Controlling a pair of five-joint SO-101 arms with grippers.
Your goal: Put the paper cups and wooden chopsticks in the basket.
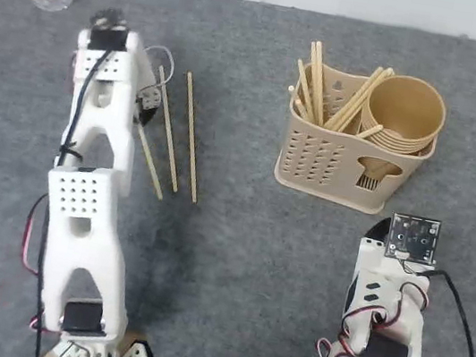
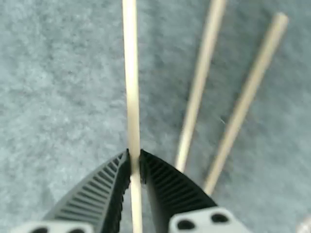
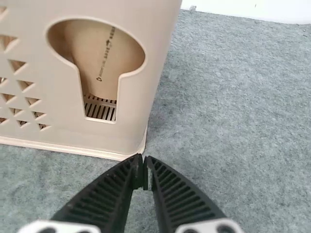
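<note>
Soft fuzz under smooth, matt things.
Fuzzy grey felt on the worktop (image 1: 234,259); pale, smooth bare wood for chopsticks (image 1: 192,135); matt beige plastic basket (image 1: 312,168); tan paper cups (image 1: 407,110); ribbed black plastic left pincer (image 2: 134,155).

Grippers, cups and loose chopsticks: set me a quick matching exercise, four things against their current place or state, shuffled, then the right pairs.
Things
1. left gripper
2. right gripper
3. paper cups
4. two loose chopsticks

Place or state
A. stacked in the basket
B. lying side by side on the grey carpet
C. shut on one wooden chopstick
D. shut on nothing, low over the carpet near the basket's corner

Pairs: 1-C, 2-D, 3-A, 4-B
</note>
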